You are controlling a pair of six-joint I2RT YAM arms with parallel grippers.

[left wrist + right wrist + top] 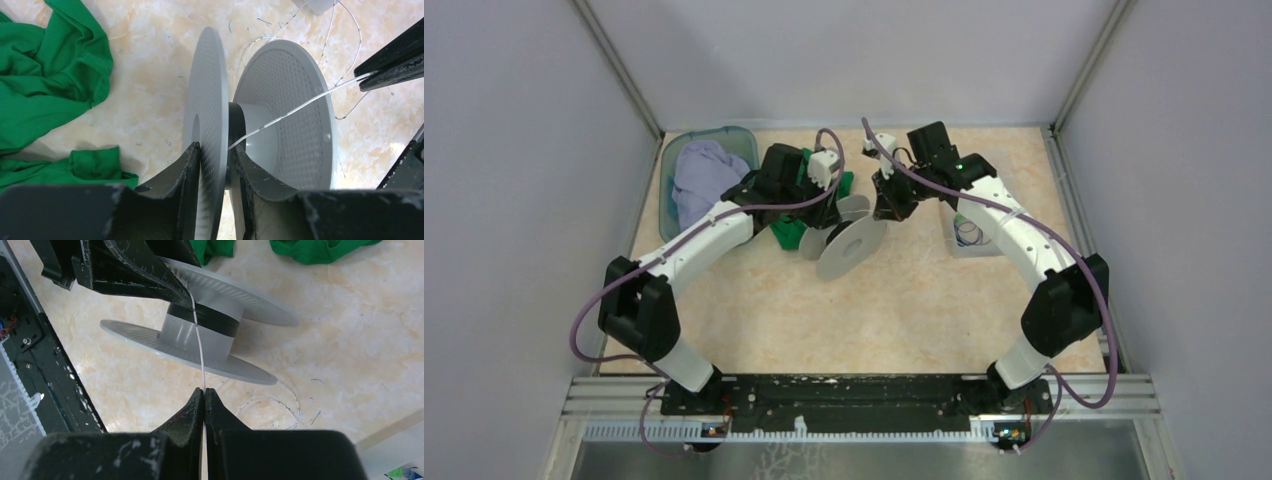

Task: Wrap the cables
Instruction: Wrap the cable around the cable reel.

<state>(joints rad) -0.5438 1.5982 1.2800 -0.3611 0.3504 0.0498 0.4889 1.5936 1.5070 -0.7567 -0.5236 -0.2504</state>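
Note:
A hair-thin whitish cable (300, 105) runs taut from the hub of the pale-grey spool (300, 150) to my right gripper (204, 391), which is shut on it. The same cable (199, 347) slopes down from those tips to the spool's dark-banded hub (220, 325). More of it lies in loose loops (295, 407) on the table. My left gripper (216, 147) is closing on the spool's near flange, one finger at each face. From above, the spool (849, 245) stands on edge between both grippers. A dark blue cable (969, 234) lies coiled in a small tray.
Green cloth (50, 75) is bunched on the table just left of the spool. A teal bin (667, 170) with lavender cloth stands at the back left. The small clear tray (952, 240) sits under the right forearm. Walls close in the table on three sides.

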